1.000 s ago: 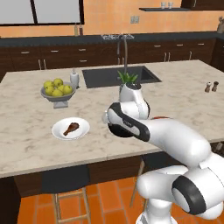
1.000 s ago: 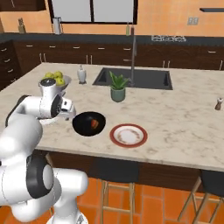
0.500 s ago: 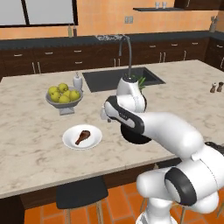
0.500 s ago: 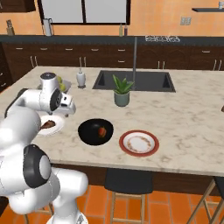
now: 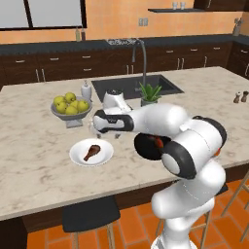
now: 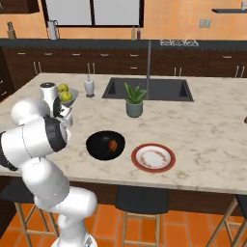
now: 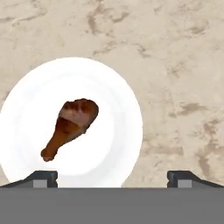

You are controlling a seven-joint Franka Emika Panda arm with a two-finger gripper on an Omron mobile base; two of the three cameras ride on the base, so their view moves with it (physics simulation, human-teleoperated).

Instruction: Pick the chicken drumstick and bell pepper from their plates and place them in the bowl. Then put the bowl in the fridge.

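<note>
A small brown chicken drumstick (image 7: 70, 127) lies on a plain white plate (image 7: 118, 144) on the pale marbled counter (image 5: 34, 160), its thick meaty end pointing away from the counter's front edge and its thin bone end toward it. The robot's hand (image 7: 112, 177) hangs above this plate with its two dark fingertips (image 7: 41, 177) spread wide apart and nothing between them; seen from the hand, the drumstick sits left of the middle of the gap. In the left base view the hand (image 5: 93, 127) is just behind the plate, in front of a grey footed fruit bowl (image 5: 71, 115) filled with yellow-green fruit. To the right of the white plate stands a glossy black bowl (image 6: 99, 146) with the red-orange bell pepper (image 6: 112, 144) lying inside it. Just right of the bowl is a white plate with a broad red-brown rim (image 6: 140, 163). Behind them, near the dark sink (image 6: 166, 89), stands a small potted plant (image 6: 134, 100).
</note>
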